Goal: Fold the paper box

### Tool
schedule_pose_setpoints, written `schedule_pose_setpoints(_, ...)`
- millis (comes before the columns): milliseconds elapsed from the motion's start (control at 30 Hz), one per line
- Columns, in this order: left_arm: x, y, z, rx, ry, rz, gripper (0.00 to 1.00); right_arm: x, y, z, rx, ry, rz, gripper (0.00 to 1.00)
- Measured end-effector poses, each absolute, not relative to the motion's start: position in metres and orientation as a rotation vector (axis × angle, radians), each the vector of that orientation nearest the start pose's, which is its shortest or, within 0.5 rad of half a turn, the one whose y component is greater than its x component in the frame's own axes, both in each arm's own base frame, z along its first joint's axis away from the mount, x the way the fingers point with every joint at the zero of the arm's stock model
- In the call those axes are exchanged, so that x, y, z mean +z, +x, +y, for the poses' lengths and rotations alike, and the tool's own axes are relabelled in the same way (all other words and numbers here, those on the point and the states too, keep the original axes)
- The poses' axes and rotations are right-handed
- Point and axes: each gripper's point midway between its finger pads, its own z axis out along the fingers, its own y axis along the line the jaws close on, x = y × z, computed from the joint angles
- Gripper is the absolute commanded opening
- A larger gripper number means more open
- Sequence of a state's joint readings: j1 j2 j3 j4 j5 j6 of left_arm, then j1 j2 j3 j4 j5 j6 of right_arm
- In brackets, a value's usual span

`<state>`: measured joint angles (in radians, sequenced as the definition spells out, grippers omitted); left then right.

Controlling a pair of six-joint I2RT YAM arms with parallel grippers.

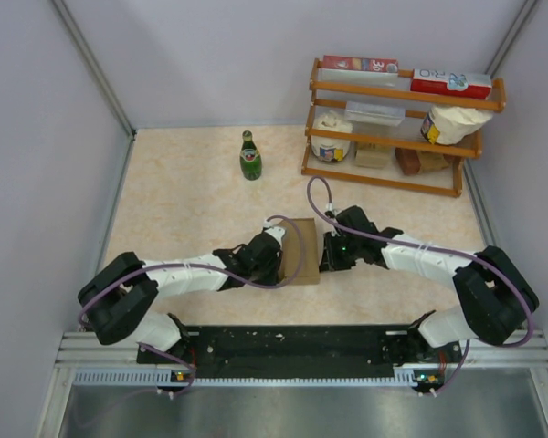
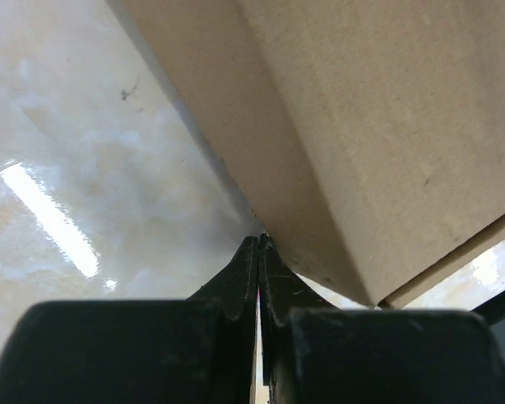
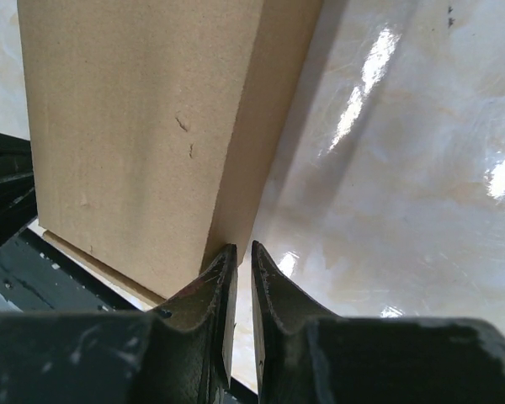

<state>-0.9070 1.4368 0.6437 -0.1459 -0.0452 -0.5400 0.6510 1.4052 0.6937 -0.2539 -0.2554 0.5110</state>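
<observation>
A green glass bottle [image 1: 249, 156] stood upright on the table [image 1: 183, 210], far and left of centre; its contents could not be determined. The paper box [image 1: 301, 248] lay at the centre of the table between the 2 arms, formed into an oblong with plain brown faces. Its interior was not visible. In both wrist views a thin cardboard edge projected past 1 face at the box's near end.

At the far right stood a wooden rack [image 1: 384, 137] with 3 tiers. The top tier held 2 red-and-white cartons [image 1: 360, 64]. The tiers below held a clear tub [image 1: 374, 112], 2 white bags [image 1: 454, 121] and brown packets [image 1: 418, 161].

The left arm reached in low from the near left. The left gripper [image 2: 258, 246] had its jaws pressed together, with the tips at the box's left lower edge. The right arm reached in from the near right. The right gripper [image 3: 242, 251] had its jaws slightly apart, nothing visible between them, and 1 fingertip [image 3: 223, 257] touched the box's right corner.
</observation>
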Motion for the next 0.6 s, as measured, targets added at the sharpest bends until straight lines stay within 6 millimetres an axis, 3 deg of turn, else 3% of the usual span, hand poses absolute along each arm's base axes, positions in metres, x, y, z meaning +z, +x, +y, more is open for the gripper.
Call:
schedule_pose_setpoints(267, 0.020, 0.183, -0.274, -0.550, 0.460, 2.546, 0.00, 0.036, 0.195, 0.243, 0.777, -0.278, 2.684, 0.13)
schedule_pose_setpoints(600, 0.020, 0.183, -0.276, -0.532, 0.443, 2.547, 0.00, 0.028, 0.193, 0.238, 0.721, -0.263, 2.706, 0.13)
